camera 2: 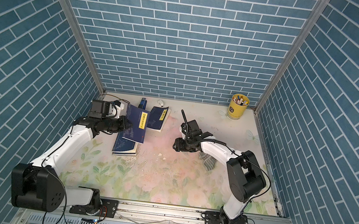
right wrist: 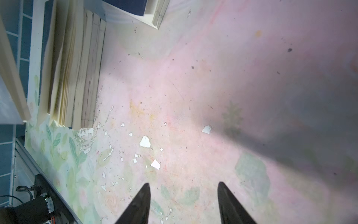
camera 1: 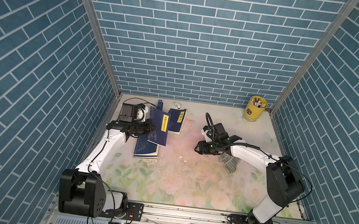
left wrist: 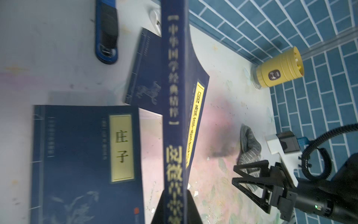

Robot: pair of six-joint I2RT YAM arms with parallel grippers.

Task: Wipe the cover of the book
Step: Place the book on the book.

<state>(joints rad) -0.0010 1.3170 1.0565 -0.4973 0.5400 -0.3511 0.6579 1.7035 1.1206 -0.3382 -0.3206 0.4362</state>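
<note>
- book [camera 1: 159,126] hangs tilted above the counter [camera 1: 187,188], spine clamped in the closed left tool [camera 1: 151,129], over a second book [camera 1: 145,149].
- right tool [right wrist: 183,186]: jaws parted, holding nothing, near the cloth [camera 1: 229,164].

I record a navy-blue paperback book [camera 1: 159,126] with a yellow title label printed in black characters. A second navy-blue book [camera 1: 145,151] carries a pale line drawing of plants. The knitted cloth [camera 1: 229,164] is grey with lighter stripes. The cylindrical pen cup [camera 1: 254,110] is yellow. The tabletop [camera 1: 188,185] shows faded pink roses and green leaves. The walls [camera 1: 194,37] are blue brick with white joints. My arm links [camera 1: 109,148] are white, with black joints.
</note>
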